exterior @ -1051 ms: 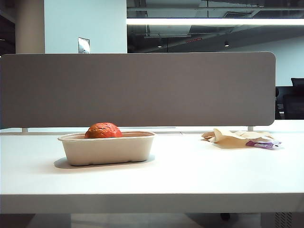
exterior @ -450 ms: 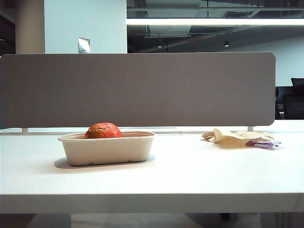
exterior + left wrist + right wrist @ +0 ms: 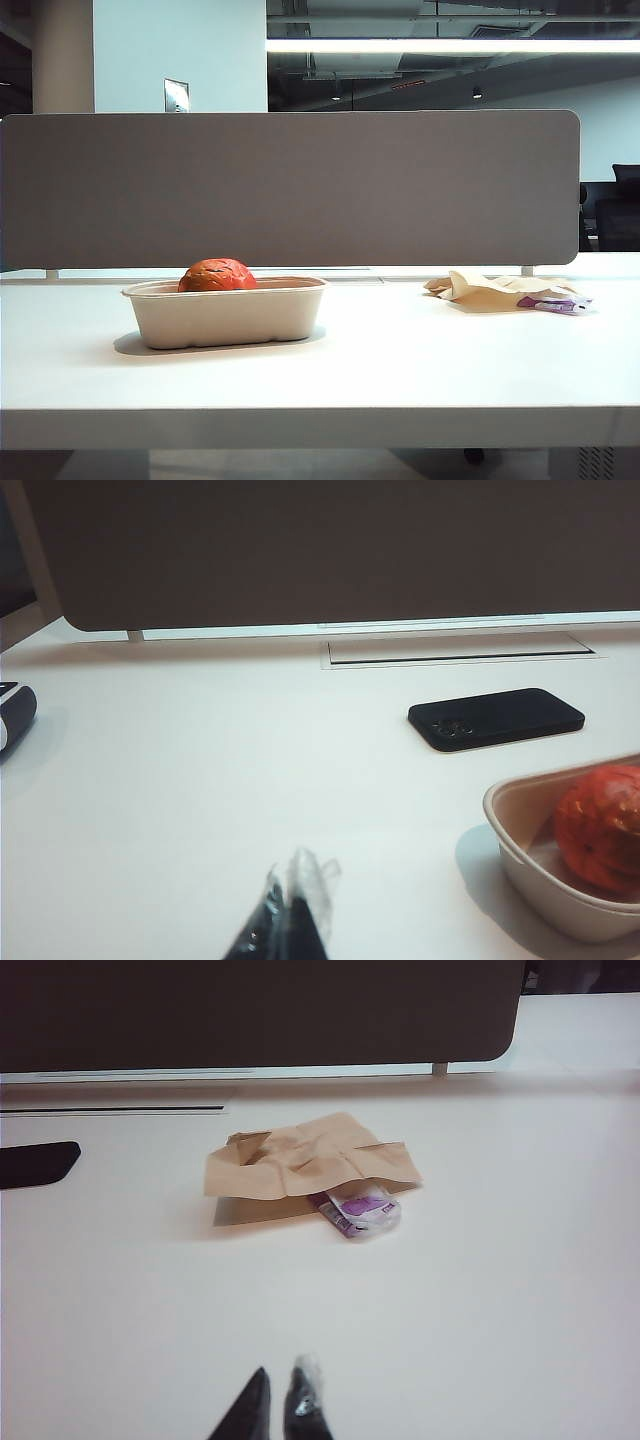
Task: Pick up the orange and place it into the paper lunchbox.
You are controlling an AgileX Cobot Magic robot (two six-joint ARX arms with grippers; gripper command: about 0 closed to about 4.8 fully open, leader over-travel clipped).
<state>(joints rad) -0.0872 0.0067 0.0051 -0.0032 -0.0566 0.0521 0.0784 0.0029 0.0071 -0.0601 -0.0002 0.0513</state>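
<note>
The left gripper (image 3: 290, 915) and right gripper (image 3: 275, 1405) are seen closed and empty above bare white table (image 3: 420, 370). The orange (image 3: 217, 275) is seated inside the paper lunchbox (image 3: 226, 314), well apart from the crumpled wrapper (image 3: 305, 1165).

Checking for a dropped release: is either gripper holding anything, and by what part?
Nothing is held. The left gripper and right gripper are both shut on nothing, above bare table. The wrinkled reddish-orange orange sits in the beige pulp-paper lunchbox.
</note>
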